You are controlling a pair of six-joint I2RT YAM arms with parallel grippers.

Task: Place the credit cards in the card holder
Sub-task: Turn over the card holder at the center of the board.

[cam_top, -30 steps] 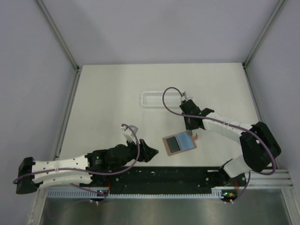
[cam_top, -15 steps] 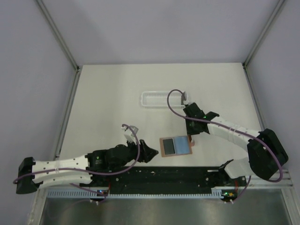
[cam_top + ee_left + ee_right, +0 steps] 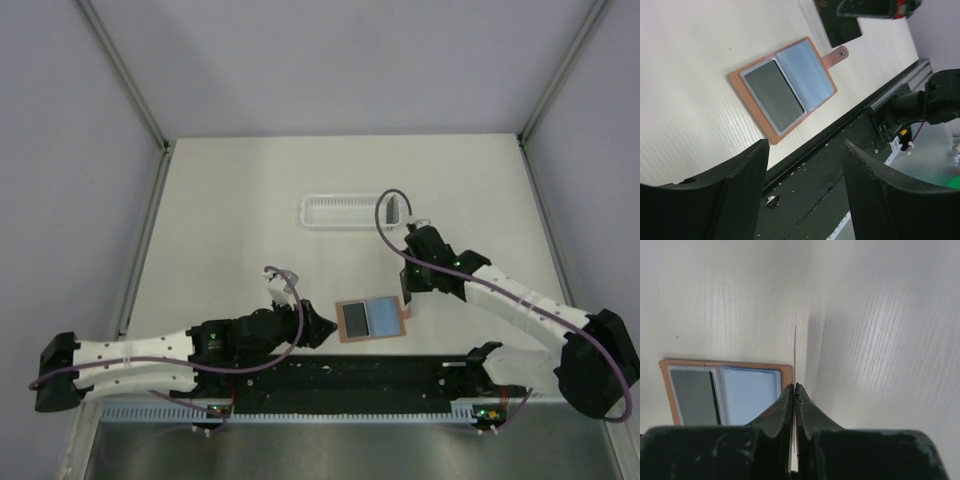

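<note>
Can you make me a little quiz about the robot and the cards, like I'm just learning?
1. True or false: the card holder is folded shut.
2. Fill in: the white tray lies ___ from the arms' bases than the card holder.
3. What do the right jaws pinch? A) a credit card B) the white tray C) nothing

Key: 1. False, it lies open, with its dark and pale blue panels showing. 2. Farther. 3. A, and the left jaws stand open and empty.
</note>
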